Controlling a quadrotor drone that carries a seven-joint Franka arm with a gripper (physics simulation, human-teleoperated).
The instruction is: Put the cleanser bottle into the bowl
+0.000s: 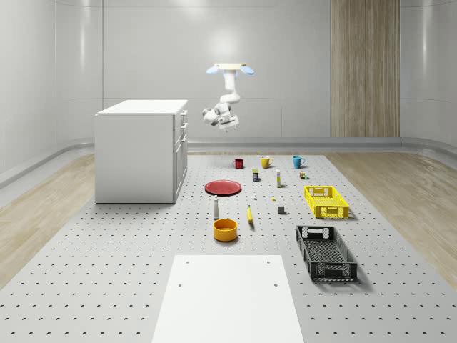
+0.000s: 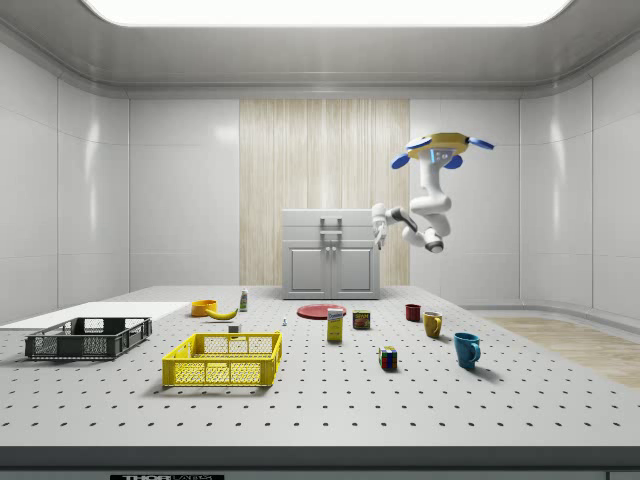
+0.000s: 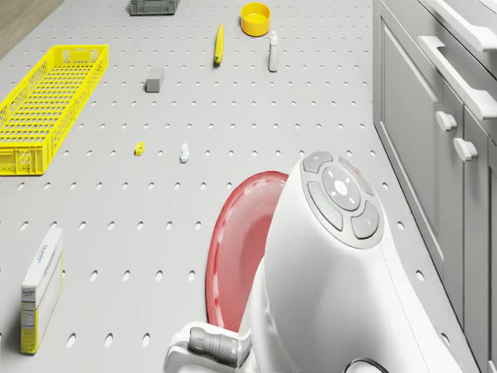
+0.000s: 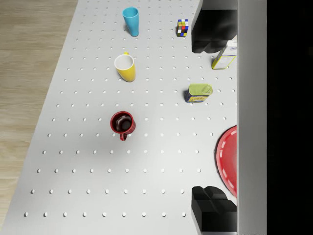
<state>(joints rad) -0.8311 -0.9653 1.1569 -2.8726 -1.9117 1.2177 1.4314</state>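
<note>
We hover high over the far end of the table (image 1: 107, 286), above the red plate (image 1: 223, 187), tool (image 4: 213, 122) spread apart and empty. The cleanser bottle (image 1: 216, 208) stands upright well nearer the camera, just behind the bowl (image 1: 225, 229).

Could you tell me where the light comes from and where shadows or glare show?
Side view: a bright ceiling panel lights the room, with soft shadows under the yellow crate. Whole-scene view: the black crate casts a shadow, and the wall shows glare. Wrist view: the tool is dark.
</note>
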